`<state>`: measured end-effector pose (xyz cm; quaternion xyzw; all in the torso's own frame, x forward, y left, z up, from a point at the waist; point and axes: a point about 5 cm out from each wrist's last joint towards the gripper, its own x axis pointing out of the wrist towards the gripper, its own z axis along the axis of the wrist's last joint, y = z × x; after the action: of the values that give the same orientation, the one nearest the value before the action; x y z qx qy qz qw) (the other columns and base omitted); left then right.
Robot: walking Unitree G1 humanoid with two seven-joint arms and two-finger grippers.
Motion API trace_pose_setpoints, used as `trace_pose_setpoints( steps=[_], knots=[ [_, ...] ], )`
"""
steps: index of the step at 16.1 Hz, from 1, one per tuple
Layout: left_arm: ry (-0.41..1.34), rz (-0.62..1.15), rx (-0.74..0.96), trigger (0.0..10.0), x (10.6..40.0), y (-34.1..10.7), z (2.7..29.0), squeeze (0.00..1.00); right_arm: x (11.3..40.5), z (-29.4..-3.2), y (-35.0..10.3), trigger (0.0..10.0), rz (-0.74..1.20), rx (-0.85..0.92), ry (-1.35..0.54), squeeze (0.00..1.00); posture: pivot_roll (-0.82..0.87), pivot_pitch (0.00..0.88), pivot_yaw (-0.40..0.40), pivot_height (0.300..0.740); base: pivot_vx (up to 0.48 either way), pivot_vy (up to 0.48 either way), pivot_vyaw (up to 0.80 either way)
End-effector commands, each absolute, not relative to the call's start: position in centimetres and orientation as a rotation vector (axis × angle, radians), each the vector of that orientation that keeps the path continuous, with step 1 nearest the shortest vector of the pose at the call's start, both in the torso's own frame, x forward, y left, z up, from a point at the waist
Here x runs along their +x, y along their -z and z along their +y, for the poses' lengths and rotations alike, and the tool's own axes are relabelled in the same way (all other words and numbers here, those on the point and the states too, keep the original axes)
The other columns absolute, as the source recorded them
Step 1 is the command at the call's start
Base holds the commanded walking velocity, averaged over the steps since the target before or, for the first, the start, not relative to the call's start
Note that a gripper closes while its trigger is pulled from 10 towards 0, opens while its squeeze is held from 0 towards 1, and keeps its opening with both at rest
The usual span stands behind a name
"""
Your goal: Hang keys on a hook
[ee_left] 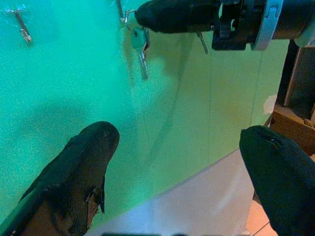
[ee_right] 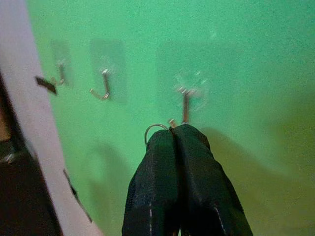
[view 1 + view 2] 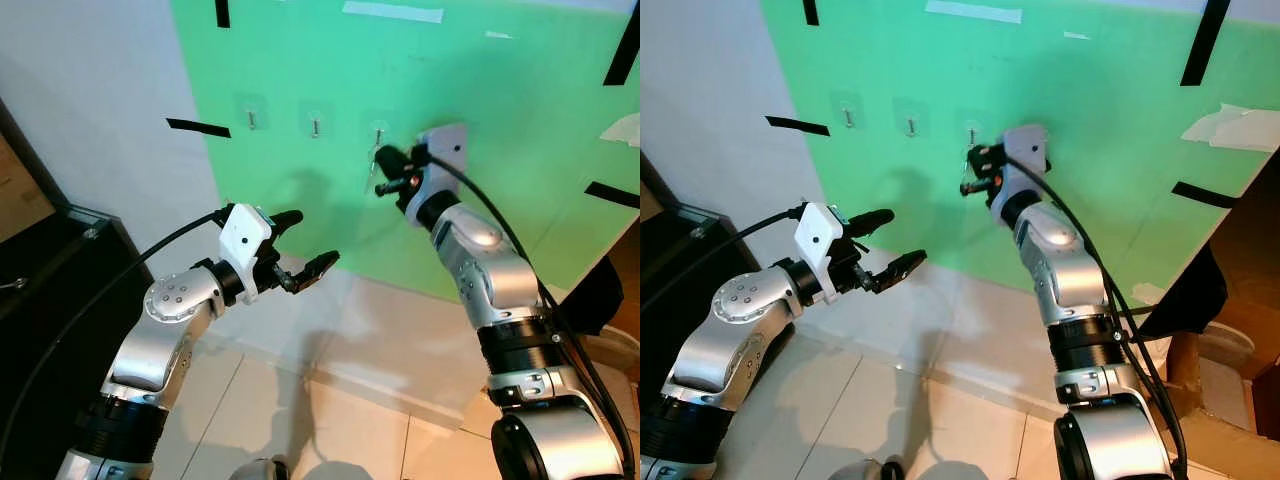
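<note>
Nearest the camera, the left gripper (image 3: 303, 245) hangs in the air in front of the lower part of the wall, its two black fingers (image 1: 78, 167) spread wide apart with nothing between them. Below it runs the pale tiled floor (image 3: 330, 420), and a dark cabinet (image 3: 50, 290) stands at the robot's left.

Further out, the right arm reaches up to the green wall panel (image 3: 520, 110). The right gripper (image 2: 178, 135) has its fingers pressed together, pinching the key ring (image 2: 153, 129) just below the rightmost hook (image 2: 185, 105). In the left wrist view a small bunch of keys (image 1: 140, 46) dangles from the fingertips beside that hook; the ring seems to touch the hook's wire, though the blur leaves it unclear whether it is actually over the hook.

On the wall itself, three clear adhesive hooks sit in a row: the rightmost by the gripper, a middle hook (image 3: 315, 125) and a left hook (image 3: 251, 117) well apart from the keys. Strips of black tape (image 3: 198, 127) are stuck around the edges of the green panel.
</note>
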<state>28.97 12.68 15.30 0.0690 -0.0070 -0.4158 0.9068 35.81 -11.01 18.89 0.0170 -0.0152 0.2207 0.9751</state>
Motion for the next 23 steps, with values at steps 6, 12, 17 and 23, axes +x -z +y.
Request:
trace_pose_setpoints(
  steps=[6, 12, 17, 23],
  knots=[
    [0.866, -0.032, 0.154, 10.0, 29.1, -15.9, 12.4, 0.06, 35.5, -10.6, -19.4, 10.0, -0.053, 0.019, -0.480, 0.00, -0.07, 0.000, 0.053, 0.740, 0.000, 0.000, 0.00],
    [0.867, -0.033, 0.155, 10.0, 29.1, -15.9, 12.5, 0.07, 36.3, -12.0, -20.9, 10.0, -0.109, 0.129, -0.379, 0.00, -0.07, 0.000, 0.052, 0.740, 0.000, 0.000, 0.00],
    [0.870, -0.032, 0.158, 10.0, 29.2, -16.0, 12.5, 0.06, 36.0, -11.2, -20.3, 10.0, -0.081, 0.152, -0.426, 0.00, -0.07, 0.000, 0.055, 0.740, 0.000, 0.000, 0.00],
    [0.870, -0.033, 0.157, 10.0, 29.2, -16.0, 12.4, 0.06, 35.7, -10.8, -20.0, 10.0, -0.060, 0.132, -0.472, 0.00, -0.07, 0.000, 0.054, 0.740, 0.000, 0.000, 0.00]
  ],
)
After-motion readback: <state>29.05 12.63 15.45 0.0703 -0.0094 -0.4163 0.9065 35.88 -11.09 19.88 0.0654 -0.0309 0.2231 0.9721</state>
